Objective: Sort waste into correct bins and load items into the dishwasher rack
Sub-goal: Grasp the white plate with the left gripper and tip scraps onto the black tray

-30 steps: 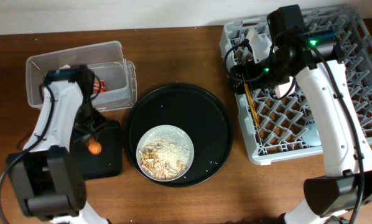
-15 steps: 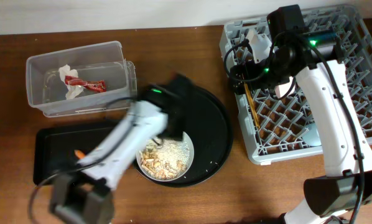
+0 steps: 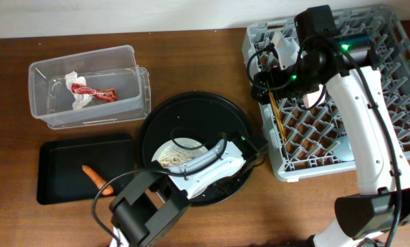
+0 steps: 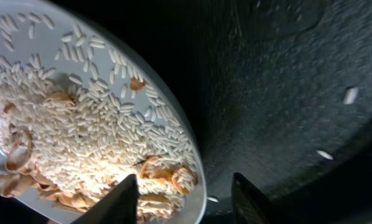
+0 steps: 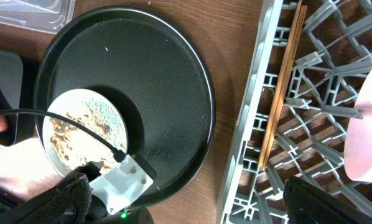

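1. Left arm: the left gripper [image 4: 186, 202] is low over the large round black tray [image 5: 155, 74]. Its jaws are parted. The rim of the round white plate [image 4: 195, 171] lies between the two fingertips. Contact with the rim cannot be determined.

2. Plate: it rests on the round tray, in the near left part. Beige rice-like food scraps [image 4: 80, 124] cover most of its surface. A few loose grains lie on the tray beside it.

3. Right arm: the right gripper [image 5: 195, 199] hangs above the far left corner of the large square grey plastic dishwasher rack [image 3: 390, 89]. Its fingers are spread wide, with nothing between them.

4. Rack contents: the pair of thin wooden chopsticks [image 5: 282, 87] lies along the left edge, inside the rack. A pale rounded object [image 5: 366, 124] stands among the pegs, partly cut off; its identity cannot be determined.

5. Bins: the clear plastic rectangular tub [image 3: 88, 118] holds the crumpled white tissue [image 3: 73, 81] and the red wrapper [image 3: 94, 92], touching each other. The shallow black rectangular tray [image 3: 61, 171] holds the small orange carrot [image 3: 95, 178].
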Controlling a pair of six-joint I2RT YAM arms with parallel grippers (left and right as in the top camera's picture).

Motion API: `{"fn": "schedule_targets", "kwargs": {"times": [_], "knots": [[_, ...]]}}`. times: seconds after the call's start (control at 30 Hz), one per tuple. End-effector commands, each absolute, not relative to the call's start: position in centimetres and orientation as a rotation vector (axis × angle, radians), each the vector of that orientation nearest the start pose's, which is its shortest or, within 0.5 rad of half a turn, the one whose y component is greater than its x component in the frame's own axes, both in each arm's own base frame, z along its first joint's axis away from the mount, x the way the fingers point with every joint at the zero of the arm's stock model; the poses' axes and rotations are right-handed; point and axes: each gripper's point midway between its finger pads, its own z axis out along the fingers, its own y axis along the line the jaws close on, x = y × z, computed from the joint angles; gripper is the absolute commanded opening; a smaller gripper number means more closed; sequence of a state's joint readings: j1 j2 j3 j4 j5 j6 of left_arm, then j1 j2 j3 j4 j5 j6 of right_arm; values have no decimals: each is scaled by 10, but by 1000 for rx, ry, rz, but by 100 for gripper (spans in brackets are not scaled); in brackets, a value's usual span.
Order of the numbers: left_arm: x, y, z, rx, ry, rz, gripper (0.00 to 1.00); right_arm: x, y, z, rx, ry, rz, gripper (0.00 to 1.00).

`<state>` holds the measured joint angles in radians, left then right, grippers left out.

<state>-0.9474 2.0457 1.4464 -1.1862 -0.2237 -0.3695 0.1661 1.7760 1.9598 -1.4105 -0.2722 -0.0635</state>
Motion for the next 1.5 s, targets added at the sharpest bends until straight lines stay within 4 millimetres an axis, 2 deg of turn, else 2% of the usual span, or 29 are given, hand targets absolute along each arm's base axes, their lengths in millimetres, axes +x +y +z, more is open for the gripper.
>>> {"fn": "schedule_targets", "kwargs": {"times": [0.0, 0.03, 0.07, 0.17, 0.33, 0.43, 0.53, 0.63, 0.7, 0.73, 0.8, 0.9, 0.97, 1.13, 1.2, 1.3, 1.47], "knots": [[218, -230, 7, 1012, 2972, 600, 30, 371, 112, 252, -392, 2754, 417, 98], [217, -229, 5, 1013, 2976, 602, 18, 371, 112, 252, -392, 2754, 418, 98], [215, -228, 3, 1018, 2978, 606, 1, 371, 112, 252, -392, 2754, 418, 98], [203, -231, -3, 1164, 2984, 584, 0, 371, 112, 252, -392, 2754, 418, 98], [201, -228, -8, 1184, 2964, 625, 0, 371, 112, 252, -392, 2754, 418, 98], [215, -210, 5, 1035, 2901, 817, 0, 371, 112, 252, -392, 2754, 418, 98], [219, -208, 25, 986, 2883, 809, 0, 371, 112, 252, -392, 2754, 418, 98], [227, -214, 58, 930, 2819, 698, 0, 371, 112, 252, -392, 2754, 418, 98], [233, -213, 92, 852, 2781, 579, 0, 371, 112, 252, -392, 2754, 417, 98], [235, -211, 102, 821, 2771, 545, 0, 371, 112, 252, -392, 2754, 417, 98], [244, -200, 129, 718, 2747, 460, 0, 371, 112, 252, -392, 2754, 418, 98], [258, -175, 157, 522, 2765, 322, 0, 371, 112, 252, -392, 2754, 417, 98], [265, -153, 164, 359, 2838, 186, 0, 371, 112, 252, -392, 2754, 418, 98], [281, -106, 160, 165, 2943, 86, 0, 371, 112, 252, -392, 2754, 418, 98], [289, -90, 159, 115, 2972, -36, 0, 371, 112, 252, -392, 2754, 418, 98], [295, -79, 160, 75, 2973, -145, 0, 371, 112, 252, -392, 2754, 418, 98], [303, -64, 169, 9, 2930, -435, 0, 371, 112, 252, -392, 2754, 418, 98]]}}
